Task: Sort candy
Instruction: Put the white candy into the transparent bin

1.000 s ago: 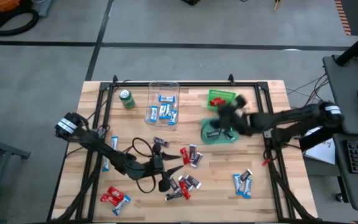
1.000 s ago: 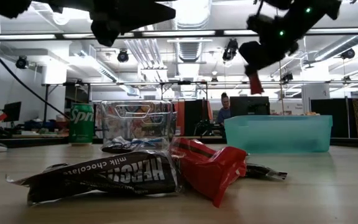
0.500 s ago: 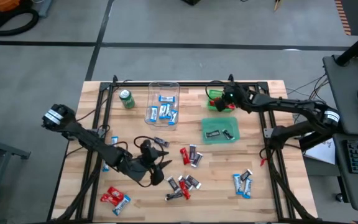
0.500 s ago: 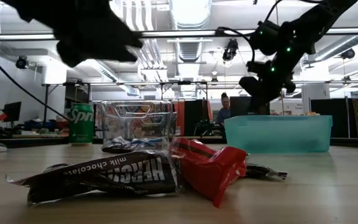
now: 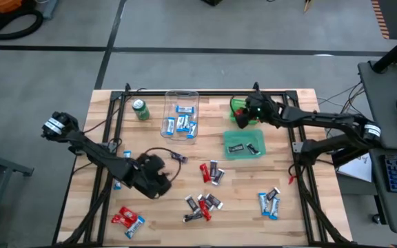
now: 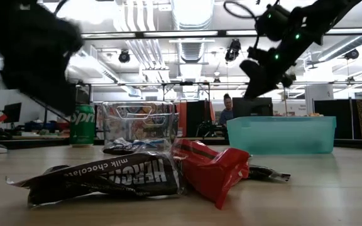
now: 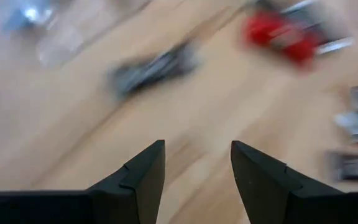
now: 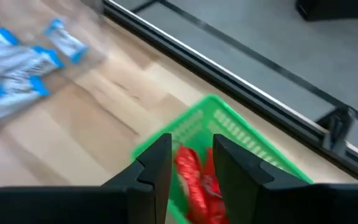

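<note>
Since a second ago, the red candy (image 8: 194, 180) has been dropped into the green basket (image 8: 241, 134) under the right end effector (image 5: 248, 110), fingers parted. Loose candy (image 5: 212, 172) is scattered mid-counter, nearer the released left end effector (image 5: 158, 180).

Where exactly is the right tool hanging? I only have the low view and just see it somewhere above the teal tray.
Observer: From above, the right tool is over a green basket at the table's back edge, behind the teal tray.
Operator: Anything in that basket?
Observer: The right wrist view shows red candy lying in it, below open fingers that grip nothing.
Operator: And the left tool?
Observer: The left tool is open and empty over bare wood, with loose candy ahead of it.
</note>
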